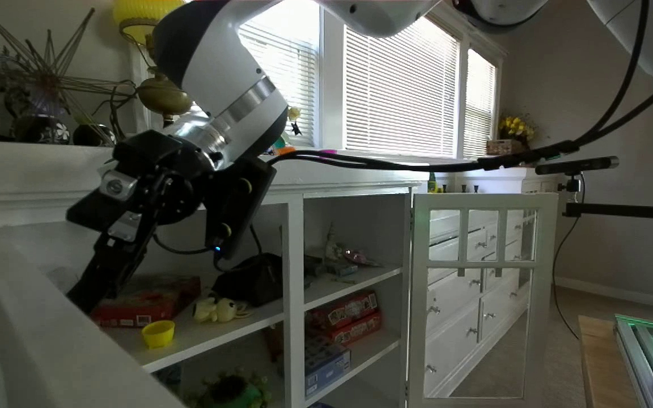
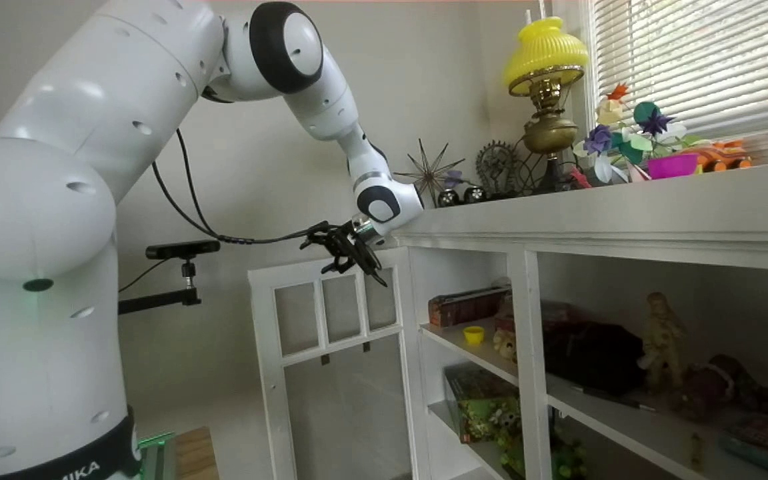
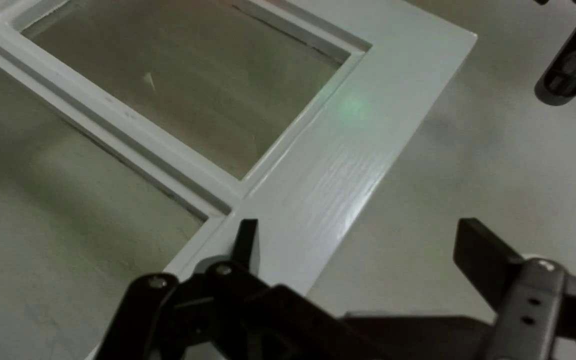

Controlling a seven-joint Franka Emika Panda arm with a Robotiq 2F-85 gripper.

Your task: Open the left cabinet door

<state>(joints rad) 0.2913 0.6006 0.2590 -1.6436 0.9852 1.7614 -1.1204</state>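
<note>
The left cabinet door (image 2: pixel 265 387) is a wide white frame with glass panes in three columns. It stands swung out from the cabinet end in an exterior view. Its frame fills much of the wrist view (image 3: pixel 358 140). The white slab (image 1: pixel 49 334) at front left in an exterior view seems to be its top edge. My gripper (image 3: pixel 358 235) is open and empty near the door's top edge; it shows in both exterior views (image 1: pixel 91 289) (image 2: pixel 355 275). The door edge lies between the fingers in the wrist view; contact cannot be told. The fingertips are partly hidden in an exterior view.
A second white paned door (image 1: pixel 541 317) stands open at right. Cabinet shelves hold a yellow cup (image 1: pixel 158 334), red boxes (image 1: pixel 139 303) and a dark bag (image 2: pixel 591 353). A yellow lamp (image 2: pixel 547 53) stands on the cabinet top. A camera on an arm (image 2: pixel 184 250) is beyond the door.
</note>
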